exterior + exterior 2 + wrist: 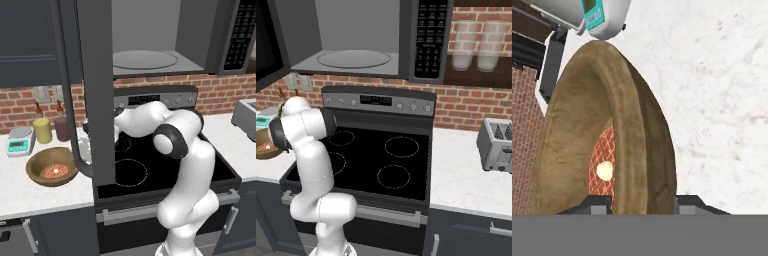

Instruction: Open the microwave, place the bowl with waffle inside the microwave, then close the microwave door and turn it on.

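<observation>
The bowl [619, 150] rim sits between the claw [641, 204] tips.

Gripper [641, 206] straddling the bowl [632, 130] rim, open counter [722, 100] on the outer side, scale [592, 17] just beyond the bowl, microwave door [95, 90] hanging open close beside, microwave [150, 50] cavity free high above
</observation>
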